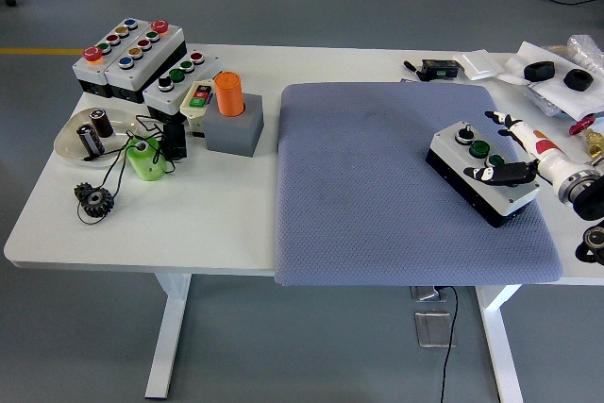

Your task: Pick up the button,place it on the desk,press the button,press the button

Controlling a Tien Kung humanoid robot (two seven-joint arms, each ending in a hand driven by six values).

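Note:
A button box (469, 162) with a white top and black base lies flat on the grey mat (377, 186), toward its right side. Its top shows a black knob (463, 136) and two green buttons (479, 148). My right hand (505, 153) reaches in from the right edge. Its black thumb is over the box's top near its right end and partly covers what lies there. The fingers are spread out beyond the box's far edge, apart from it. The hand does not grip the box. My left arm is out of view.
At the table's left stand several more button boxes (132, 54), an orange cylinder on a grey block (231, 115), a green part (146, 159), a dish with parts (90, 134) and a black gear (94, 199). Black parts and bags (552, 71) lie at the far right.

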